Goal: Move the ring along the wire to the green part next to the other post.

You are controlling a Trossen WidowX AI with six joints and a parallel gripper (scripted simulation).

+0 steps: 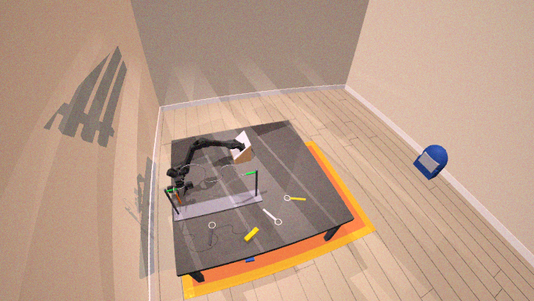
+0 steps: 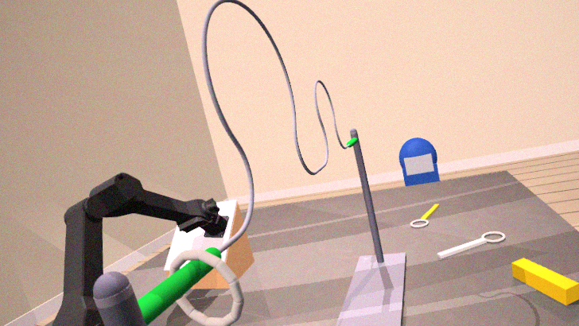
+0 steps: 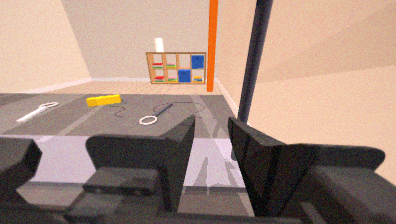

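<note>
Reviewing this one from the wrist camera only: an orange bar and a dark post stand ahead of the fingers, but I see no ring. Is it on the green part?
Observer: Yes. In the exterior view the ring encircles the green part beside the near post, short of the grey wire.
Operator: Where does the gripper sit relative to the handle?
Observer: From the top, the gripper is close beside the orange handle, partly open and holding nothing.
Operator: And the goal end?
Observer: The far green part atop the other post has nothing hanging on it.
</note>
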